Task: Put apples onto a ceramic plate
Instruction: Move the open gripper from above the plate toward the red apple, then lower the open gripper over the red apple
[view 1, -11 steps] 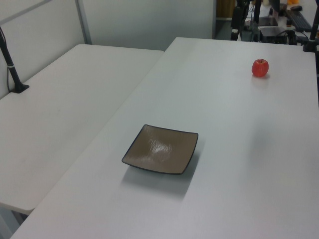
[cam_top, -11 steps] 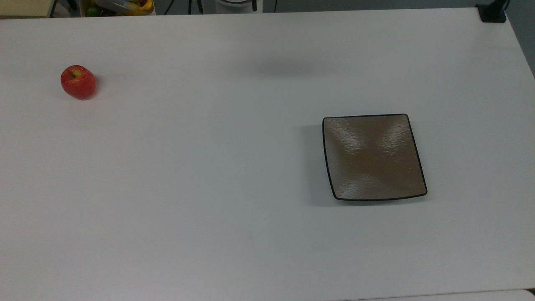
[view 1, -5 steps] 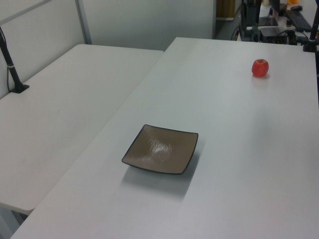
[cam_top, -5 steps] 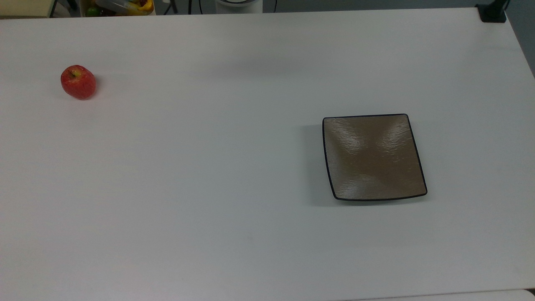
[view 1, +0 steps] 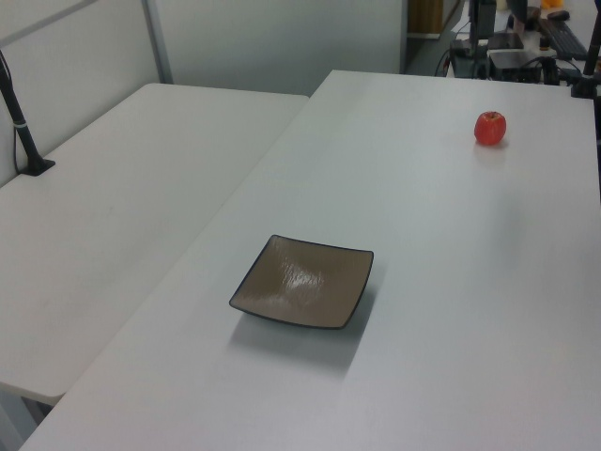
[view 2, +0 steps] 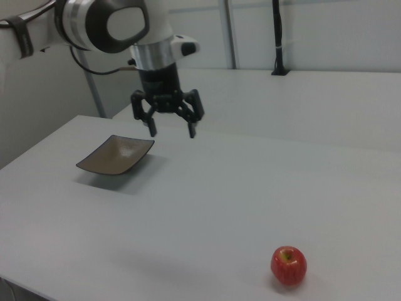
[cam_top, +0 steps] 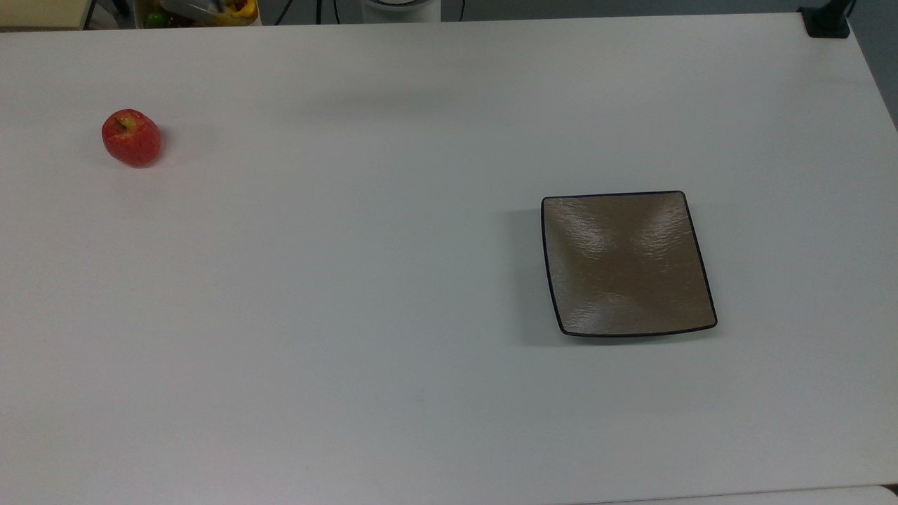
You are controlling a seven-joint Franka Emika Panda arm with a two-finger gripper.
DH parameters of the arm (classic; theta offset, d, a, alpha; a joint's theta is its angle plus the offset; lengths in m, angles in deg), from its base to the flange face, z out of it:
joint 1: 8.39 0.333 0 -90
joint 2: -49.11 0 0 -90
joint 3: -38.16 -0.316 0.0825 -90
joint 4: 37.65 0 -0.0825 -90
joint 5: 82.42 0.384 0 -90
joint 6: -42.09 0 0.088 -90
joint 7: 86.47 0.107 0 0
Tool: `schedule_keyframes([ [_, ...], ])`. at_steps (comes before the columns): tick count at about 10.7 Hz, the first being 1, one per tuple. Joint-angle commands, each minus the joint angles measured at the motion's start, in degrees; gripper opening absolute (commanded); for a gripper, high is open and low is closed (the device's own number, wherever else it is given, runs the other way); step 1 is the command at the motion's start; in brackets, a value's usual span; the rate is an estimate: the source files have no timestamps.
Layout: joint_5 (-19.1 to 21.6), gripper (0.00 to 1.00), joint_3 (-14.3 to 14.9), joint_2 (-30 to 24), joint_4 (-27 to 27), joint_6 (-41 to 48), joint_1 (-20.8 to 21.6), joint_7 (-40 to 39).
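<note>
One apple [cam_top: 131, 137] and one ceramic plate [cam_top: 626, 263] sit on the white counter [cam_top: 393, 294], well apart. The right view takes in the arm [view 2: 106, 25] and its gripper [view 2: 171, 128]; the top view gives the plate's square outline and rippled glaze, and the left view a second white table [view 1: 122, 197] beside the counter. Gripper: hanging above the counter, fingers pointing down, spread wide, nothing between them. In the right view the plate [view 2: 116, 155] lies below the gripper and toward the right view's left — near it; the apple [view 2: 288, 265] rests on the counter well away from the gripper, toward the right view's lower right, stem up. Against the earlier top and left views, apple [view 1: 489, 127] and plate [view 1: 302, 282] have not shifted — same spots. Plate holds nothing.
</note>
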State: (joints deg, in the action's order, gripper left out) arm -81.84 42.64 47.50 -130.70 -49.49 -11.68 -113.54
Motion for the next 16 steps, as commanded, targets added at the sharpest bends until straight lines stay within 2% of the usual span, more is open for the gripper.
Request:
schedule_keyframes([
  [1,-2.67,1.0,7.09,-0.42,-1.25,-4.2,-1.02,-3.42],
  [3,-2.77,1.0,13.51,1.42,-3.61,-10.25,-1.19,-6.23],
  [4,-2.77,1.0,14.84,3.09,-5.37,-14.55,-2.15,-7.81],
  [7,-2.77,1.0,14.95,8.54,-10.02,-23.53,-5.93,-11.33],
  [10,-2.77,1.0,14.95,14.6,-13.11,-30.3,-7.26,-12.92],
  [12,-2.77,1.0,14.95,15.58,-15.92,-34.35,-7.43,-12.92],
  [16,-2.86,1.0,14.95,18.74,-16.46,-39.72,-7.34,-12.92],
])
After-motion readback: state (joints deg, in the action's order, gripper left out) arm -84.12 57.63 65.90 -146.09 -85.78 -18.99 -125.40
